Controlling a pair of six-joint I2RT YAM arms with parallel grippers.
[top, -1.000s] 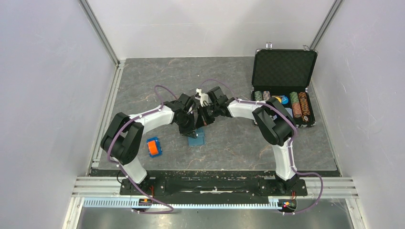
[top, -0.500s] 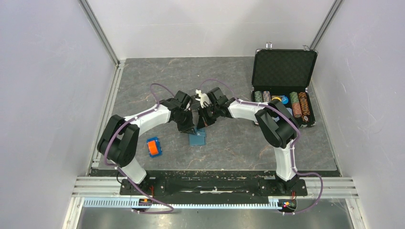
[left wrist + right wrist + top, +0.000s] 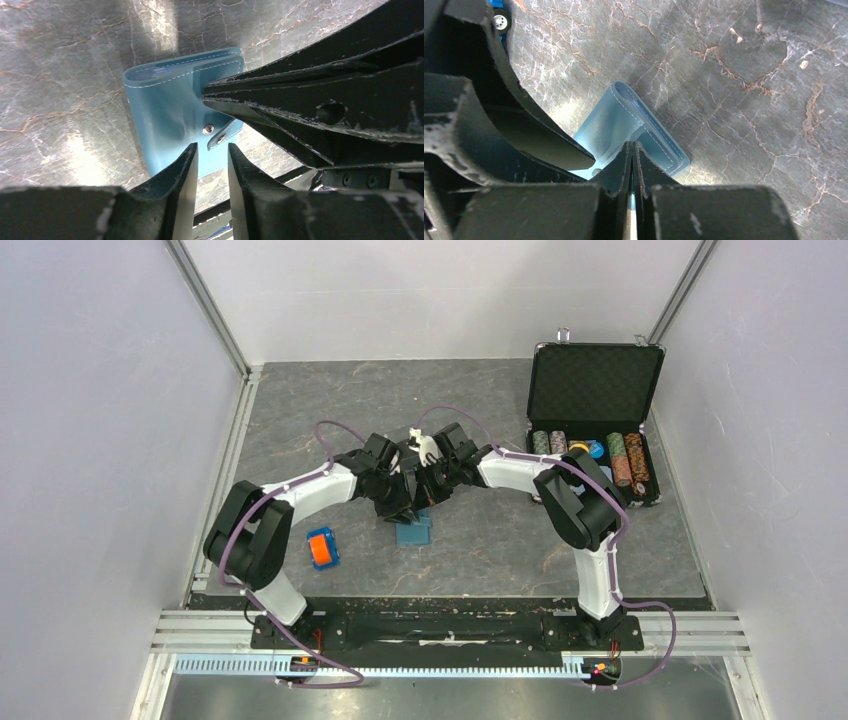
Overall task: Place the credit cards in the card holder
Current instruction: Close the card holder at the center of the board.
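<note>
Grey marbled table (image 3: pixel 300 410) under me, white walls (image 3: pixel 100 440) on three sides. Black case (image 3: pixel 645 475) far right of me, at the back, lid (image 3: pixel 597 380) standing open. Chips (image 3: pixel 620 460) in rows inside it: green, brown and red stacks, something blue and orange between them. Orange-and-blue toy car near left, alone on the table, well apart from the case. Metal rail (image 3: pixel 450 640) along my near edge, and a slim rail (image 3: pixel 222 480) down the table's left side.

card holder (image 3: pixel 167 112) partly behind right gripper (image 3: pixel 204 96)
</note>
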